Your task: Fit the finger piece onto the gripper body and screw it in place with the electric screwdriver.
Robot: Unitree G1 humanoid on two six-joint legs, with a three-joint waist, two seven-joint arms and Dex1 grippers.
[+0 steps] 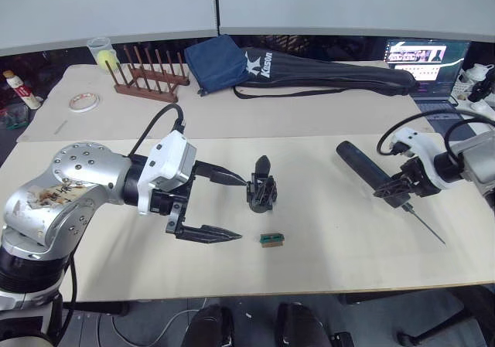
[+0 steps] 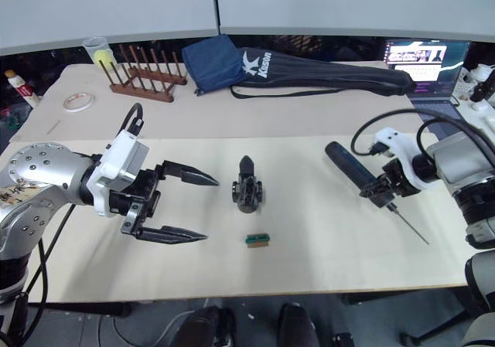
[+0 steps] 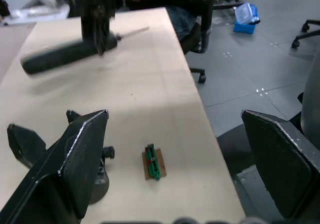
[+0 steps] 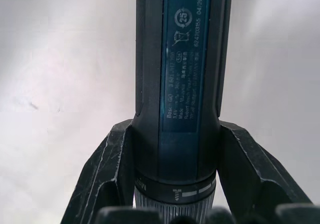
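Note:
The gripper body [image 1: 261,185] stands mid-table, a chunky black block with one pointed finger rising from it. The finger piece is hidden or out of view. My left gripper [image 1: 242,209] is open just to the body's left, its far fingertip close to the body without touching; in the left wrist view the body [image 3: 97,176] sits behind one of its fingers [image 3: 80,159]. My right gripper [image 1: 398,188] is shut on the electric screwdriver [image 1: 370,171] near its bit end at the table's right, the silver bit [image 1: 427,228] slanting down towards the front edge. Black fingers [image 4: 107,179] clamp the barrel [image 4: 182,84].
A small green block [image 1: 271,239] lies in front of the body. At the back are a long black bag [image 1: 325,73], a blue pouch [image 1: 218,62], a wooden rack [image 1: 151,76], a tape roll [image 1: 83,101] and a laptop [image 1: 425,61]. Chairs stand below the front edge.

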